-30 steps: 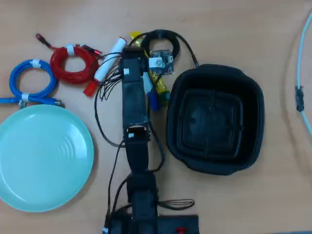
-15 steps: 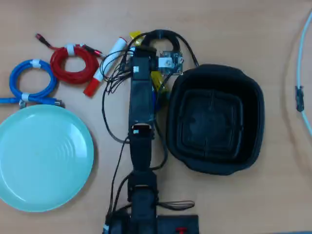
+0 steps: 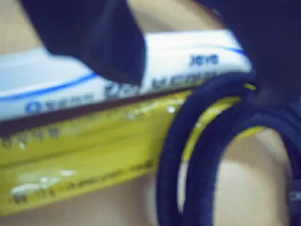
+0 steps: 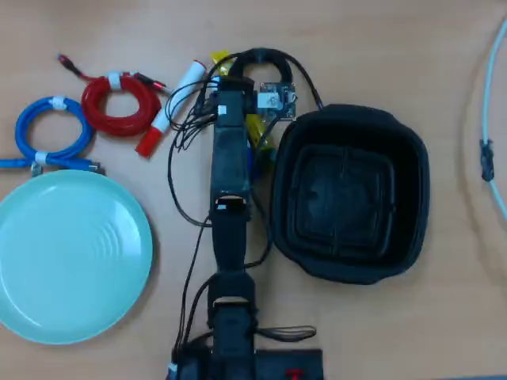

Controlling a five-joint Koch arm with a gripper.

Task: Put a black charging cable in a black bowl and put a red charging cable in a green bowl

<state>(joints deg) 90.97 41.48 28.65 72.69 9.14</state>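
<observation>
Readable markings, wrist view only:

1. White pen-like barrel [image 3: 188,52], lying just above the yellow wrapper: small blue print near its right end, reading roughly "java"; blurred. Larger grey lettering along its lower edge, illegible. Blue print at its left end, illegible.
2. Yellow wrapper [image 3: 84,160]: dark print near its left end, illegible.

Overhead view: no text legible on any item.

Red charging cable [image 4: 120,104] with white band, pale mint green bowl [image 4: 71,257] with concentric rings, black bowl [image 4: 348,191].
</observation>
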